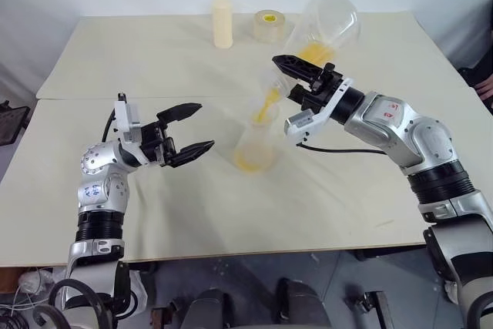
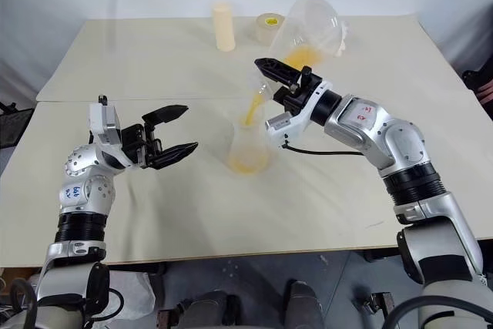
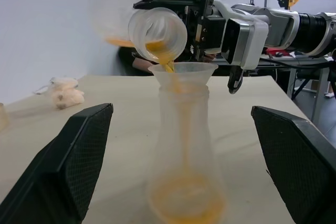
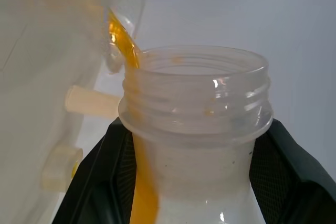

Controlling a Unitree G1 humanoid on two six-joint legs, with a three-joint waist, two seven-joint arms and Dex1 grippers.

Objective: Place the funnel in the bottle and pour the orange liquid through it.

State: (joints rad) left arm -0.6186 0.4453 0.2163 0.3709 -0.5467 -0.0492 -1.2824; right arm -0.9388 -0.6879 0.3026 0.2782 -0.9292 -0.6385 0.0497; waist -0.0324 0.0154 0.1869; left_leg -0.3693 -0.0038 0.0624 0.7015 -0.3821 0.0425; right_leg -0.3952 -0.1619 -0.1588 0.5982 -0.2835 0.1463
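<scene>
The clear cone-shaped bottle (image 1: 254, 148) stands upright mid-table with the small clear funnel (image 3: 182, 72) seated in its neck. My right gripper (image 1: 293, 79) is shut on the neck of a large round-bellied flask (image 1: 327, 25), tilted mouth-down over the funnel. Orange liquid (image 3: 167, 61) runs in a thin stream from the flask's lip into the funnel. A shallow orange pool (image 3: 186, 205) lies in the bottle's base, and some liquid (image 1: 316, 53) remains in the flask. My left gripper (image 1: 202, 125) is open just left of the bottle, apart from it.
A cream cylinder (image 1: 223, 23) and a yellow-centred tape roll (image 1: 269, 25) stand at the table's far edge. A crumpled white wad (image 3: 65, 95) lies on the far right part of the table (image 1: 347, 190). A seam crosses the tabletop on the left.
</scene>
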